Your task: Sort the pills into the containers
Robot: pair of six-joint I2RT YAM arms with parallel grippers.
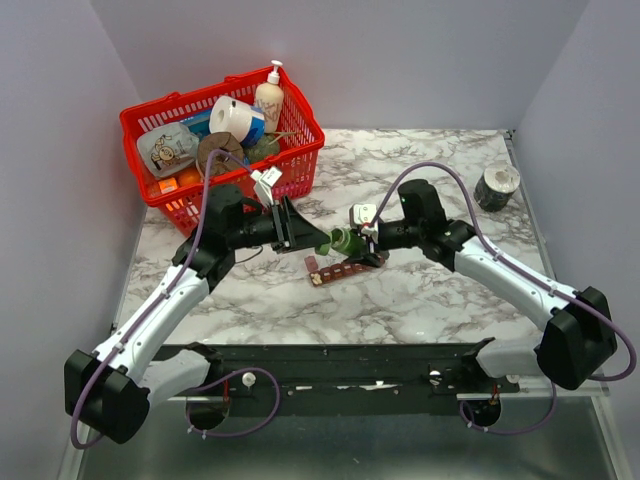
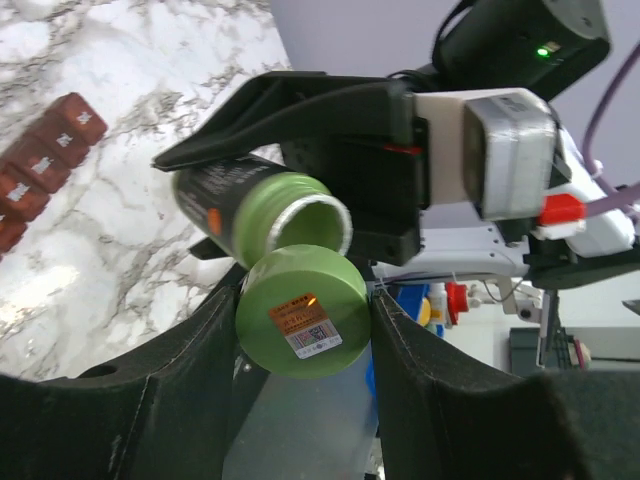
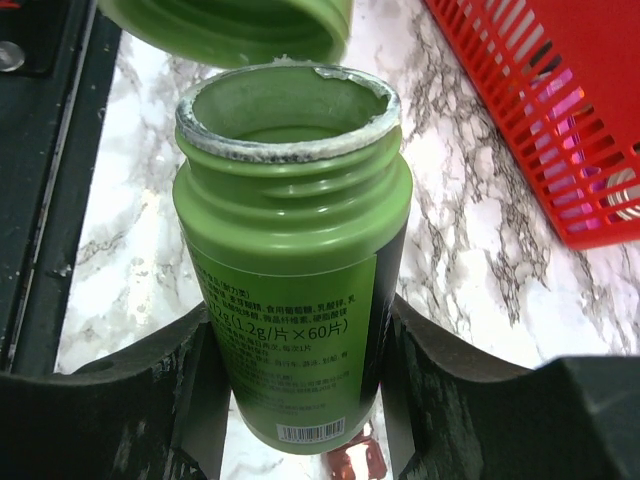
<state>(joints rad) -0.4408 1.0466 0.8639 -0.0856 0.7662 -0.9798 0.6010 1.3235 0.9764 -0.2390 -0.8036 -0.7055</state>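
Pinching the green cap [image 2: 303,312], left claw [image 2: 302,298] leaves the pill bottle [image 3: 290,230], clamped by right claw [image 3: 295,335], open to fill the pill organizer [image 1: 340,270].

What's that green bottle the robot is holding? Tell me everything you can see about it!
The green plastic pill bottle is round, with a threaded neck and a green-and-black label carrying small print and a barcode. It is open: its green screw cap is off, held by the left gripper just beside the mouth. Ragged white seal scraps ring the rim. The right gripper clamps its body, holding it tipped sideways above the white marble table. No pills show inside.
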